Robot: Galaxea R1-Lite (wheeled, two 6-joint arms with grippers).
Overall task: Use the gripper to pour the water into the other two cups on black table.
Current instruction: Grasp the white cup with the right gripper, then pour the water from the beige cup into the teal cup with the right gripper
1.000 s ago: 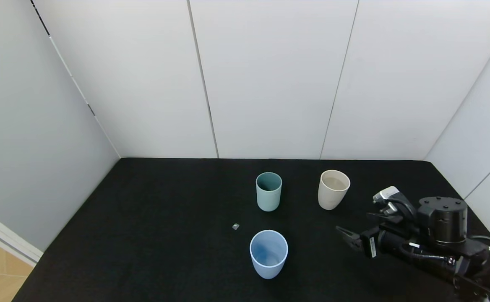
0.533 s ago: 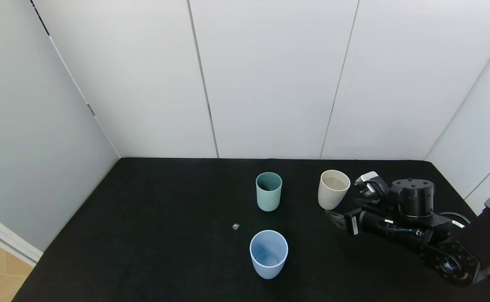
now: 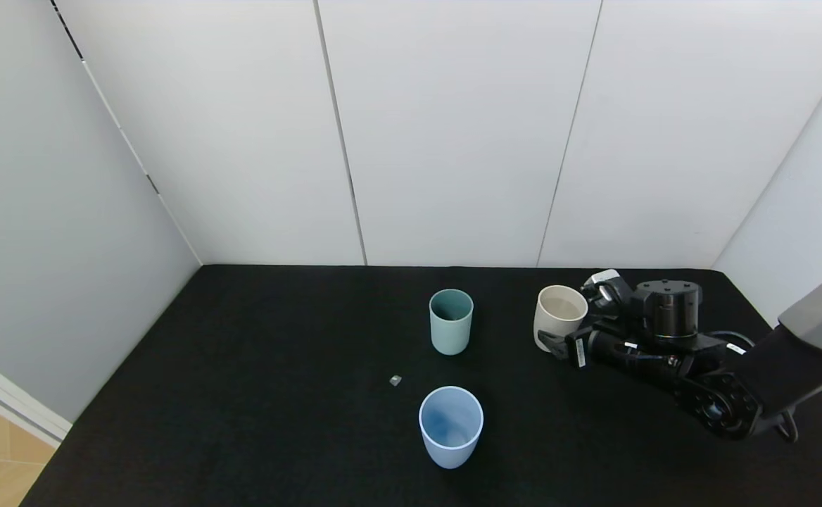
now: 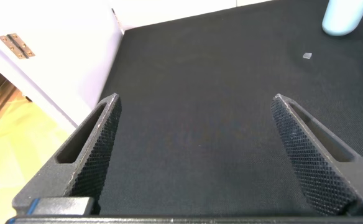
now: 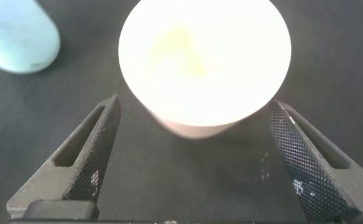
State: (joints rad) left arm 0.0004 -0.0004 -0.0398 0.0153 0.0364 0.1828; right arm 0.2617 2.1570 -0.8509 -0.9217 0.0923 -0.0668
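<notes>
The cream cup [image 3: 555, 315] stands at the back right of the black table [image 3: 277, 394]. My right gripper [image 3: 570, 320] is open, lined up on this cup but still just short of it. In the right wrist view the cup [image 5: 204, 56] sits just beyond the tips of the open gripper [image 5: 194, 106]. I cannot make out water inside it. The teal-green cup [image 3: 451, 322] stands to the left of the cream cup. The pale blue cup [image 3: 451, 426] stands nearer to me. My left gripper [image 4: 194, 106] is open and empty over bare table, out of the head view.
A small grey scrap [image 3: 395, 380] lies between the teal-green and pale blue cups. White walls close the table at the back and on both sides. A pale bluish cup [image 5: 17, 34] shows past the cream cup in the right wrist view.
My right arm has moved forward and left, from the table's right front to the cream cup. Its open jaws now stand just short of that cup. The cups have not moved.
</notes>
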